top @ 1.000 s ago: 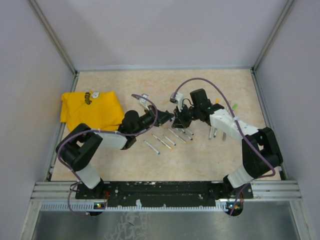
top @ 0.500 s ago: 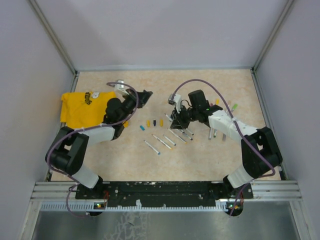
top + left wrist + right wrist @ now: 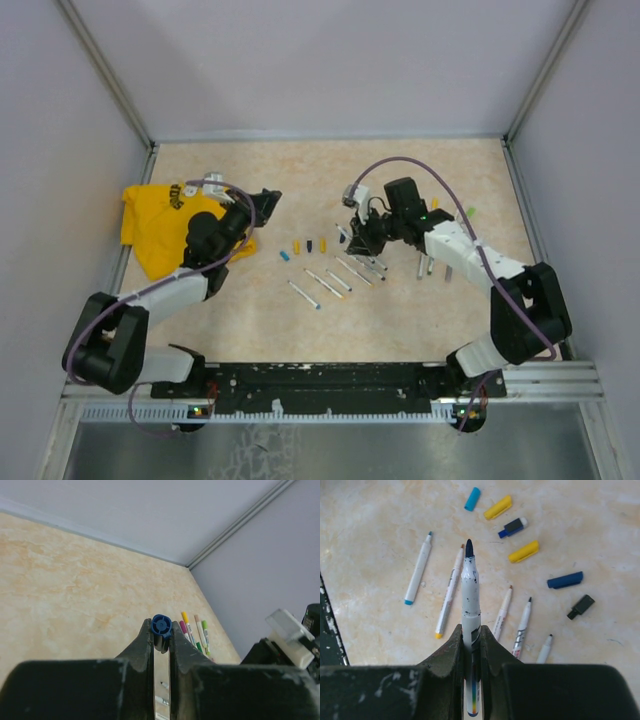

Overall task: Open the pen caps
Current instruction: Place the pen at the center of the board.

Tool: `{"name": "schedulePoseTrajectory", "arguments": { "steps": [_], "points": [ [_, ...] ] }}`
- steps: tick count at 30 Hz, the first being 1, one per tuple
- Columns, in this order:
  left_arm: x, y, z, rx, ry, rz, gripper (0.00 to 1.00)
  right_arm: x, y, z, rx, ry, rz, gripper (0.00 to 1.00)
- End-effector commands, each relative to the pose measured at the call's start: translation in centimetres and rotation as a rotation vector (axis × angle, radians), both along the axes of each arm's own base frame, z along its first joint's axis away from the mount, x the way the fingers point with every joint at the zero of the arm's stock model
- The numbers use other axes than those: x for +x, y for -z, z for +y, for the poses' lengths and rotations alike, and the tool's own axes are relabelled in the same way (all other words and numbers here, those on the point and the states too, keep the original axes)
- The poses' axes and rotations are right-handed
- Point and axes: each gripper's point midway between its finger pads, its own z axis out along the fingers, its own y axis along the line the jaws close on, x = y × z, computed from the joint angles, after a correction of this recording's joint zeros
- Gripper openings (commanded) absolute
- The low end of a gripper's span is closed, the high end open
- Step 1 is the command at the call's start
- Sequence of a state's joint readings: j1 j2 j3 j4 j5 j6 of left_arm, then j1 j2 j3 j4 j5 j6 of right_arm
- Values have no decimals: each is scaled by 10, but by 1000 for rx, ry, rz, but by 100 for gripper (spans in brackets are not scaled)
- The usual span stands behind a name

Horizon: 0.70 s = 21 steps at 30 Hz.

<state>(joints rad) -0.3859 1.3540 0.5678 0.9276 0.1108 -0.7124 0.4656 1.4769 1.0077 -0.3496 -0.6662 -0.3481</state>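
Walled beige tabletop (image 3: 400, 170), left claw (image 3: 161, 636) pinching blue cap (image 3: 161, 624) near yellow cloth (image 3: 145, 225), right claw (image 3: 471, 636) pinching uncapped pen (image 3: 469, 580)

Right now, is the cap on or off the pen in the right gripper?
Off. The pen shows a bare dark tip in the right gripper; the left gripper pinches a blue cap.

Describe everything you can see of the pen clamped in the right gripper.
The pen is a thin whitish barrel, plastic by its look, smudged with dark ink blotches. Its dark blue tip is bare, so its cap is off. A rainbow-coloured band shows near its rear end. The right gripper pinches it around the lower barrel, and it lies lengthwise across the wrist camera's view, tip toward the top. It seems to be held above the table, with loose caps and other pens lying beneath.
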Motion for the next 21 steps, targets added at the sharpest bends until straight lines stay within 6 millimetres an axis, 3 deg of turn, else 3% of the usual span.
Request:
{"name": "schedulePoseTrajectory", "arguments": {
  "steps": [1,6,10,21],
  "points": [
    [-24,14,5,67,41,-9,0,30,-19,-22,-20,112,-109,0],
    [-49,35,8,80,88,17,0,54,-5,-46,-105,245,-119,0],
    [-66,38,6,82,138,11,0,67,9,-60,-173,323,-115,0],
    [-91,44,2,87,221,-4,0,80,32,-81,-271,406,-86,0]
  ]
}}
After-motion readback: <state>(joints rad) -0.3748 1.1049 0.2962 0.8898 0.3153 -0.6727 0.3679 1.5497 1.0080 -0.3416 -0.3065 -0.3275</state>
